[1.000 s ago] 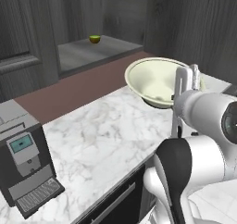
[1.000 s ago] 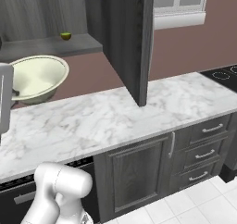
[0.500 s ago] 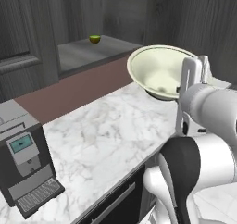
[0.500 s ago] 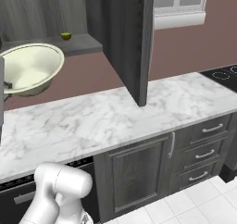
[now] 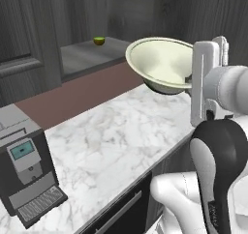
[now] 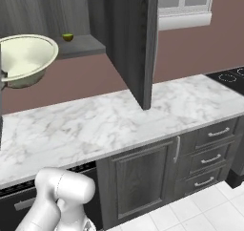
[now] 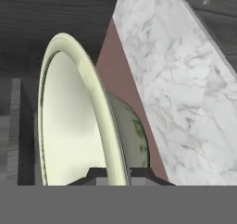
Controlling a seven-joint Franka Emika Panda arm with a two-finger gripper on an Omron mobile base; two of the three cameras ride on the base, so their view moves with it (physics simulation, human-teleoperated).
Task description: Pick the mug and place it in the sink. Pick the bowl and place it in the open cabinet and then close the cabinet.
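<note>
The cream-white bowl (image 5: 162, 64) with a dark greenish underside hangs in the air above the marble counter (image 5: 116, 136), in front of the open cabinet. My gripper (image 5: 190, 78) is shut on the bowl's near rim. In the hand view the rim (image 7: 99, 112) runs straight down between my fingertips (image 7: 118, 174). In the right base view the bowl (image 6: 24, 58) sits at the left edge, level with the cabinet shelf (image 6: 78, 46). The cabinet door (image 6: 138, 39) stands swung out over the counter. The mug and the sink are out of view.
A small round green thing (image 5: 99, 40) lies far back on the cabinet shelf (image 5: 87, 56). A coffee machine (image 5: 26, 180) stands on the counter at the left. Drawers (image 6: 209, 153) and a stove (image 6: 233, 75) are to the right. A closed door (image 5: 19, 44) flanks the opening.
The bowl has risen in my grip and drifted toward the cabinet opening. It now sits about level with the shelf. The arm has lifted with it.
</note>
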